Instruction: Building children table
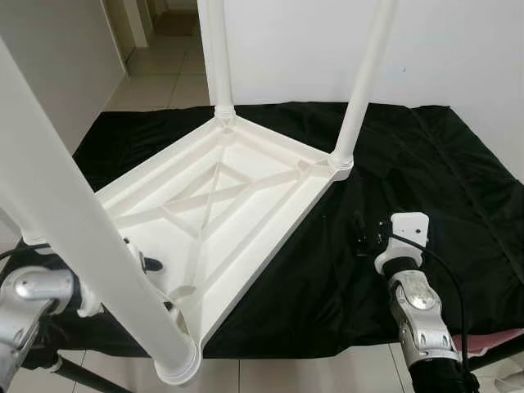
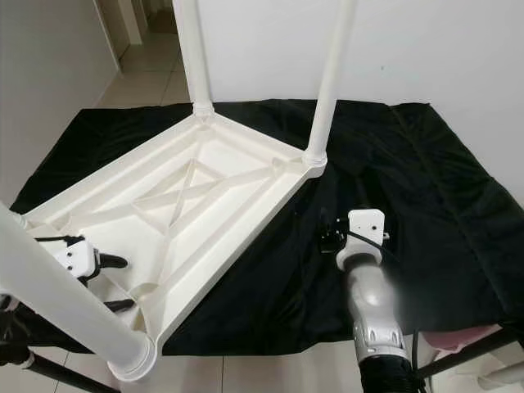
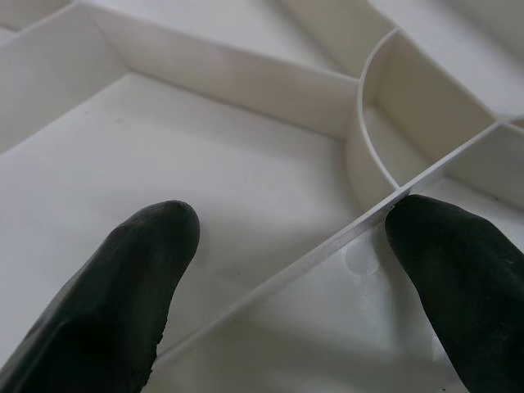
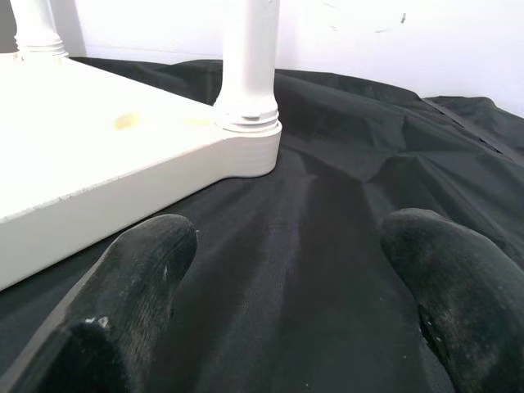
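on the black cloth (image 1: 426, 164) lies the white plastic children table (image 1: 221, 196), upside down, legs pointing up. the left gripper (image 3: 286, 246) is inside its ribbed underside, fingers wide apart across a thin rib — holding nothing. the right gripper (image 4: 286, 270) waits beside the table, also wide and empty — the left is nearer.

We see an evenly lit, bright room with soft daylight and no hard shadows. The white wall (image 1: 458, 49) at the upper right is nearly washed out, and the tabletop (image 1: 221, 205) stays pale with faint shading between its ribs. The black cloth (image 1: 426, 164) carries a dull sheen along its folds. The nearest table leg (image 1: 74, 237) at the lower left looks soft and oversized. In both wrist views the black fingers (image 3: 123, 286) are blurred at the bottom edge, while the surfaces beyond them stay sharper.
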Tool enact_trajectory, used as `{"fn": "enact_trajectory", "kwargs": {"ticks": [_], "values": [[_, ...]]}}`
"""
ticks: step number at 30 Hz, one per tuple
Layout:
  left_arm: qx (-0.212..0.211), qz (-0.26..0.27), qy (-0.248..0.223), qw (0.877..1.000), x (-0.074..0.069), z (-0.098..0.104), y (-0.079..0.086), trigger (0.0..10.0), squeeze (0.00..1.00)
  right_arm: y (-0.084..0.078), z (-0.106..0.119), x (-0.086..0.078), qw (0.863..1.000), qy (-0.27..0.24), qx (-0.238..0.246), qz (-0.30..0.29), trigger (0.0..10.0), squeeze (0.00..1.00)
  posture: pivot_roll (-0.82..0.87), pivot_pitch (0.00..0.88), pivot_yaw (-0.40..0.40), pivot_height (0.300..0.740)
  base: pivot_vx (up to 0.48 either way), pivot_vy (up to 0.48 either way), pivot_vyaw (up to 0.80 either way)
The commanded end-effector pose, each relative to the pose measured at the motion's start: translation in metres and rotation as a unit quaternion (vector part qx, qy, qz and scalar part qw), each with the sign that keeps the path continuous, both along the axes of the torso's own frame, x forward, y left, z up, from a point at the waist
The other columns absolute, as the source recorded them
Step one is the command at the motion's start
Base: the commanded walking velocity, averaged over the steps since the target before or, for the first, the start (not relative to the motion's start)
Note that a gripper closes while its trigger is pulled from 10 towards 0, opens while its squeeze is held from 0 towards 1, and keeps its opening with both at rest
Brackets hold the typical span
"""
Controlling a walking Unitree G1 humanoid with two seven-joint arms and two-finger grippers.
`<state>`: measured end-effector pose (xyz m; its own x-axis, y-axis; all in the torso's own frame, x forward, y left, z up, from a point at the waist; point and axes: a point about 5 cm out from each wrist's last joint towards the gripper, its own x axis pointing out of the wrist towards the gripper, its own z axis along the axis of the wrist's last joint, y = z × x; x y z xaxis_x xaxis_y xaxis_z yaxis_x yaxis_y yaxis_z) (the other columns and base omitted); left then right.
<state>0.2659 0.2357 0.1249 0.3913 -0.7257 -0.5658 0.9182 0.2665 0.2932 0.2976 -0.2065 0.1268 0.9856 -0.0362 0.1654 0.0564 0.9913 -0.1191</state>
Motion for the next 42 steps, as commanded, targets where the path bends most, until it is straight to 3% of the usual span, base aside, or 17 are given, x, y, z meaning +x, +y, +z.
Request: {"fn": "enact_trajectory", "kwargs": {"ticks": [1,6,11,13,17,18,23,30,37,38,39,40,42], "values": [[0.017,0.004,0.022,1.0,0.0,-0.008,0.001,10.0,0.0,0.0,0.0,0.001,1.0,0.004,0.005,-0.001,10.0,0.0,-0.02,0.056,0.049,0.74,0.0,0.0,0.0],[0.032,-0.003,0.039,0.999,0.006,-0.005,0.005,10.0,0.0,-0.001,0.0,0.001,1.0,0.003,0.002,-0.001,10.0,0.0,-0.03,0.062,0.055,0.74,0.0,0.0,0.0],[0.02,-0.001,0.051,0.999,0.009,-0.003,0.005,10.0,0.0,-0.003,0.0,0.0,1.0,0.003,0.0,-0.003,10.0,0.0,-0.03,0.062,0.058,0.74,0.0,0.0,0.0],[0.016,-0.003,0.052,0.999,0.011,-0.002,0.004,3.9,0.0,-0.003,-0.001,-0.001,1.0,0.004,0.001,-0.005,10.0,0.0,-0.03,0.055,0.063,0.74,0.0,0.0,0.0],[0.013,-0.004,0.054,0.998,0.012,-0.002,0.004,3.9,0.0,-0.003,-0.001,-0.001,1.0,0.004,0.001,-0.005,10.0,0.0,-0.03,0.055,0.063,0.74,0.0,0.0,0.0],[0.012,-0.006,0.053,0.999,0.013,-0.002,0.003,0.0,0.0,-0.003,-0.002,-0.002,1.0,0.005,0.001,-0.005,10.0,0.0,-0.04,0.044,0.068,0.74,0.0,0.0,0.0],[0.008,-0.007,0.047,0.999,0.016,0.0,0.0,0.0,0.0,-0.001,-0.003,-0.002,1.0,0.005,0.001,-0.003,10.0,0.0,-0.04,0.037,0.07,0.74,0.0,0.0,0.0],[-0.042,0.025,0.015,0.999,0.027,0.003,-0.012,0.0,0.0,0.003,-0.003,-0.002,1.0,0.003,0.005,-0.001,10.0,0.0,-0.04,0.026,0.077,0.74,0.0,0.0,0.0],[-0.067,0.021,0.011,0.997,0.023,-0.003,-0.027,0.0,0.0,0.004,-0.004,-0.003,1.0,0.004,0.008,-0.002,10.0,0.0,-0.04,0.025,0.078,0.74,0.0,0.0,0.0],[-0.072,0.02,0.012,0.997,0.022,-0.004,-0.031,3.5,0.0,0.004,-0.005,-0.003,1.0,0.004,0.008,-0.002,10.0,0.0,-0.04,0.026,0.079,0.74,0.0,0.0,0.0],[-0.074,0.019,0.012,0.997,0.021,-0.005,-0.034,3.5,0.0,0.005,-0.005,-0.003,1.0,0.004,0.008,-0.002,10.0,0.0,-0.04,0.026,0.079,0.74,0.0,0.0,0.0],[-0.079,0.017,0.012,0.997,0.021,-0.006,-0.037,10.0,0.0,0.005,-0.005,-0.003,1.0,0.005,0.008,-0.002,10.0,0.0,-0.05,0.026,0.078,0.74,0.0,0.0,0.0],[-0.079,0.017,0.012,0.997,0.021,-0.006,-0.037,10.0,0.0,0.005,-0.005,-0.003,1.0,0.005,0.008,-0.002,10.0,0.0,-0.05,0.026,0.078,0.74,0.0,0.0,0.0]]}}
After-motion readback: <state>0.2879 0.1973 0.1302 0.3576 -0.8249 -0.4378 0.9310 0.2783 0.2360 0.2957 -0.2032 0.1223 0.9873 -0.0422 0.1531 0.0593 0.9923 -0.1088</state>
